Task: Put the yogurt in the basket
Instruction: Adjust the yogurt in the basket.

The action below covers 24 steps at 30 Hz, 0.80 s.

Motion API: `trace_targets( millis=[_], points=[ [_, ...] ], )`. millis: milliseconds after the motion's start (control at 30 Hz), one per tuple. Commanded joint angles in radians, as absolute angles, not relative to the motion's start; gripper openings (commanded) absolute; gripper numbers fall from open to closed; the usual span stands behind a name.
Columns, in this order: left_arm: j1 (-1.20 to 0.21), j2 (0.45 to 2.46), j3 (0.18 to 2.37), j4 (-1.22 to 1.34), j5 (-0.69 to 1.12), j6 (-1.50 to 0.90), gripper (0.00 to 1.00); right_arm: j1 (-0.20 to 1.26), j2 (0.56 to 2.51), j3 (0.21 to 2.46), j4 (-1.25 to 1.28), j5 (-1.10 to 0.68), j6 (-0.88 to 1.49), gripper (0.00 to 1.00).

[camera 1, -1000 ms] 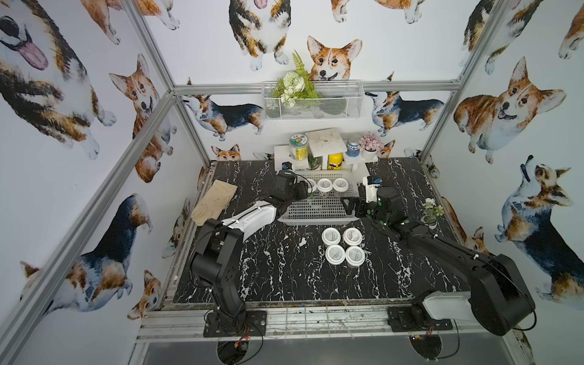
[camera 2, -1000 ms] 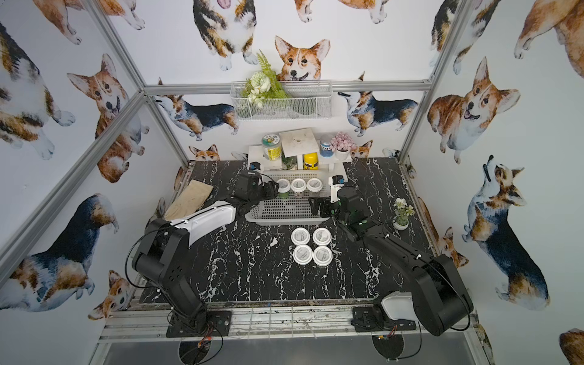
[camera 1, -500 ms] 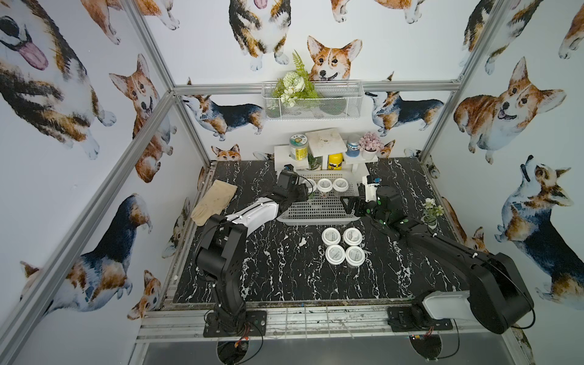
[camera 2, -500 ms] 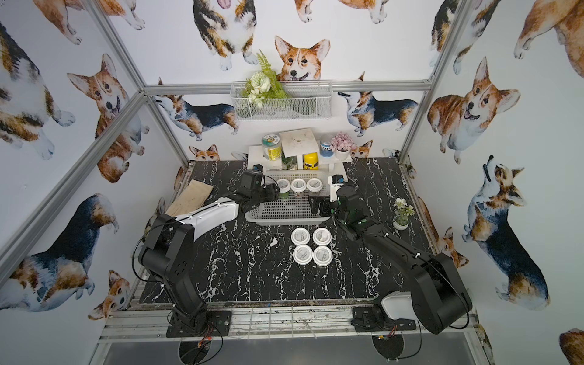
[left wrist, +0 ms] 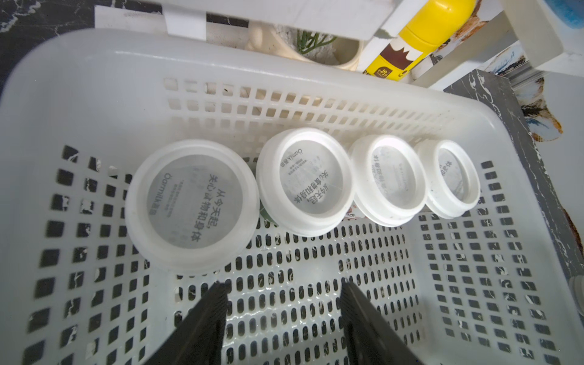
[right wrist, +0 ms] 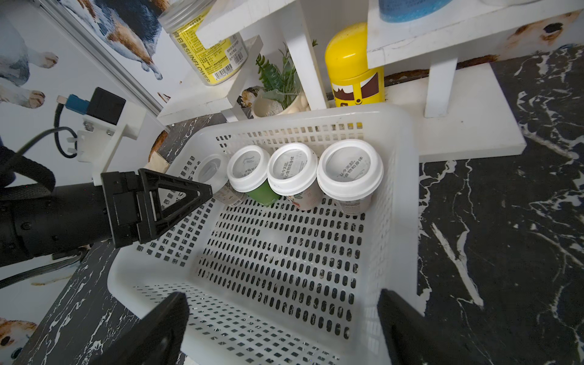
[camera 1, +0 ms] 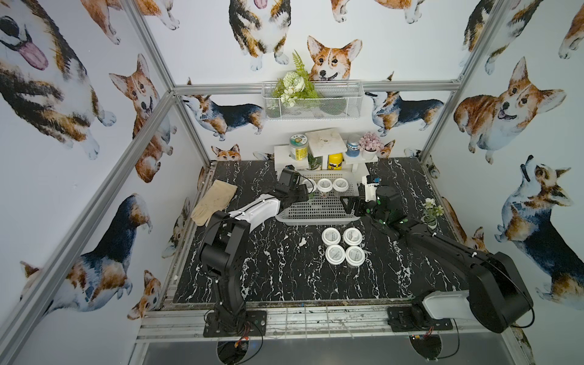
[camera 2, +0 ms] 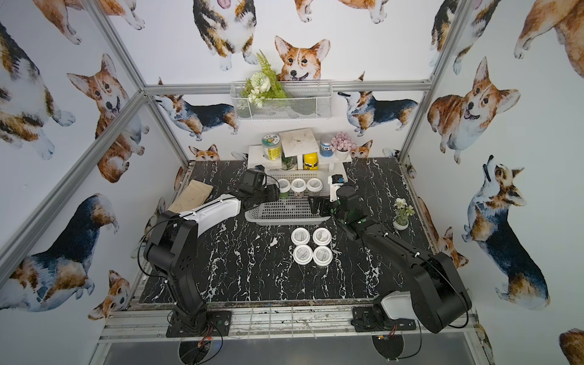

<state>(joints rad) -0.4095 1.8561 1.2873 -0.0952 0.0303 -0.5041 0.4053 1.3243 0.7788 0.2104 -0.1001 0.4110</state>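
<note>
yogurt cups [left wrist: 305,180], four of them, stand in a row along the basket's [left wrist: 94,94] far wall. four more cups [camera 1: 331,235] sit clustered on the table [camera 1: 278,271] just before it. left gripper [left wrist: 284,297] hovers over the basket floor, fingers partly apart, empty. right gripper [right wrist: 281,309] gapes wide over the basket's right edge, empty.

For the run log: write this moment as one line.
basket: four yogurts along far wall | table: four yogurts | left hand: open, empty, over basket | right hand: open, empty, at basket's right edge
</note>
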Motion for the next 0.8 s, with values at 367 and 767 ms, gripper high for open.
trace_targets(
  millis=[367,767],
  points=[
    [-0.392,1.901,1.34,-0.123,0.048,-0.487,0.63,0.405,1.33,0.789,0.225,-0.092,0.413,0.99],
    [-0.383,1.917,1.349,-0.112,0.046,-0.489,0.63,0.406,1.335,0.794,0.222,-0.092,0.413,0.99]
  ],
)
